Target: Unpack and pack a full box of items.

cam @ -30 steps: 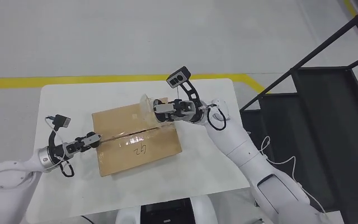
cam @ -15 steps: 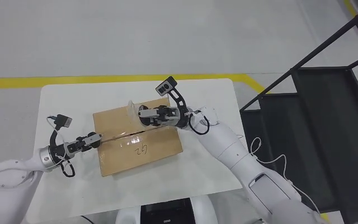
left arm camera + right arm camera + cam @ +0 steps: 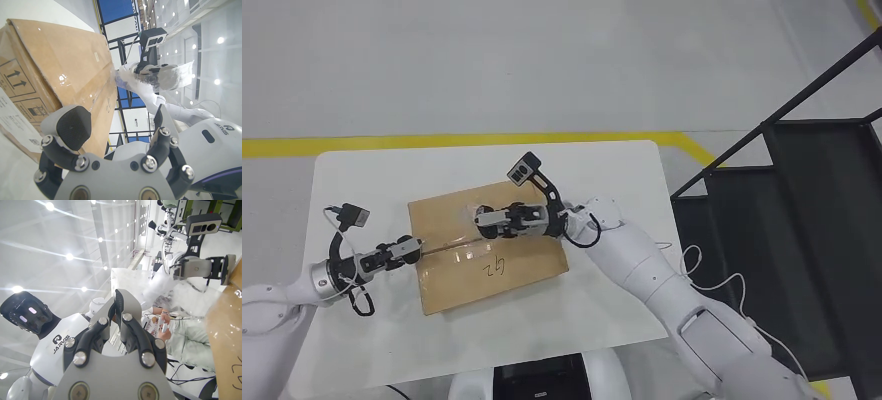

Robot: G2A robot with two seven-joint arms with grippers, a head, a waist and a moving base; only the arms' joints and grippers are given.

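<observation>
A closed cardboard box [image 3: 492, 265] lies in the middle of the white table [image 3: 362, 170], with handwriting on its top flap. My right gripper [image 3: 482, 221] hovers over the middle of the box, shut on a strip of clear tape [image 3: 143, 283] that lifts off the centre seam. In the left wrist view the same tape strip [image 3: 181, 70] hangs from that gripper, still stuck to the box [image 3: 56, 62] at the seam. My left gripper [image 3: 414, 246] is open at the box's left end, one pad [image 3: 73, 126] against the box's edge.
A black metal stair frame [image 3: 802, 200] stands just right of the table. A yellow line [image 3: 392, 145] runs on the floor behind it. Bare table surface lies left of and in front of the box.
My right gripper has moved left along the box's seam, drawing the tape strip with it. The left arm and the box have stayed put.
</observation>
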